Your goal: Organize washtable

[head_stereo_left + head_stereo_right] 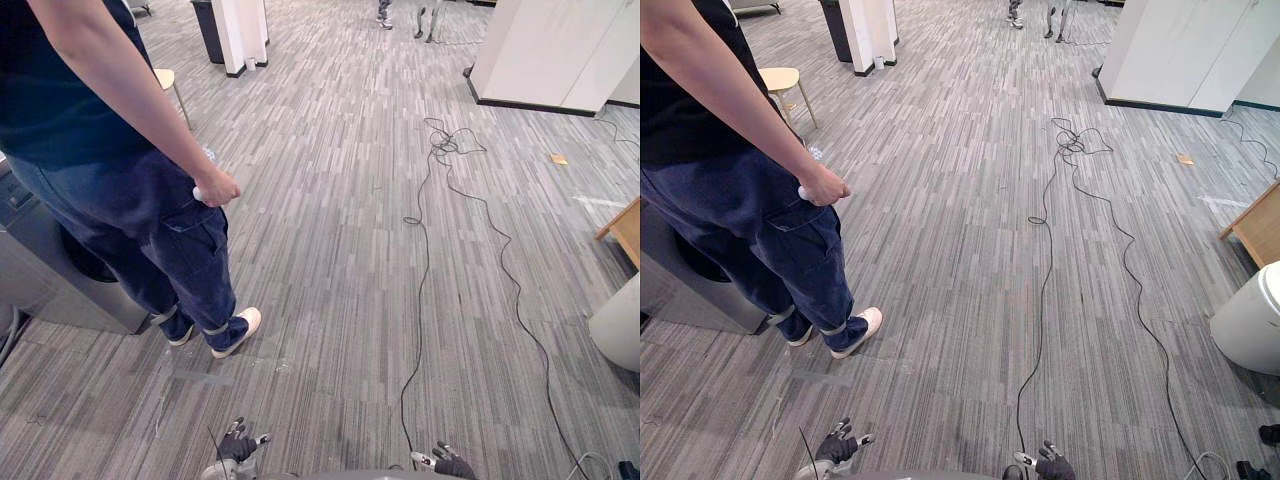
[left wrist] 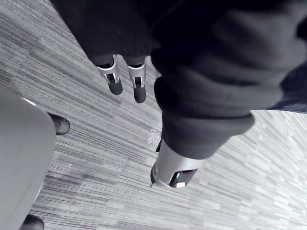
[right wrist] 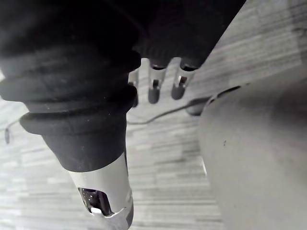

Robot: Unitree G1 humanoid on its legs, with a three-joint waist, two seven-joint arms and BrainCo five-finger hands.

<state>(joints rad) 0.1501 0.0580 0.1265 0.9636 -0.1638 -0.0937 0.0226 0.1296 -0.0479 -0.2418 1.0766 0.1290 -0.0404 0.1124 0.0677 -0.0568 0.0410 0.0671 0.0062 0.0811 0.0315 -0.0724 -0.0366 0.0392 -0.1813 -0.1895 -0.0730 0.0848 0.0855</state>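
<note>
Hanging low at 7 o'clock: left hand (image 1: 237, 444), fingers straight and loose, holding nothing. Right hand (image 1: 452, 464) at 5 o'clock, likewise slack and empty (both over striped grey floor (image 1: 330, 260)). Person (image 1: 150, 210) stands at 10 o'clock, beside a grey machine (image 1: 45, 275) at 9.

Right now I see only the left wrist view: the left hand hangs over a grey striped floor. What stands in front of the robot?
Observer: A person in a dark top and blue jeans stands ahead, on the robot's left.
Operator: Is anything near that person?
Observer: Yes, a grey box-shaped machine with a round dark opening sits on the floor beside the person's legs, further to the robot's left.
Operator: And the other hand?
Observer: The right hand hangs low at the robot's right side, with its fingers straight and holding nothing.
</note>
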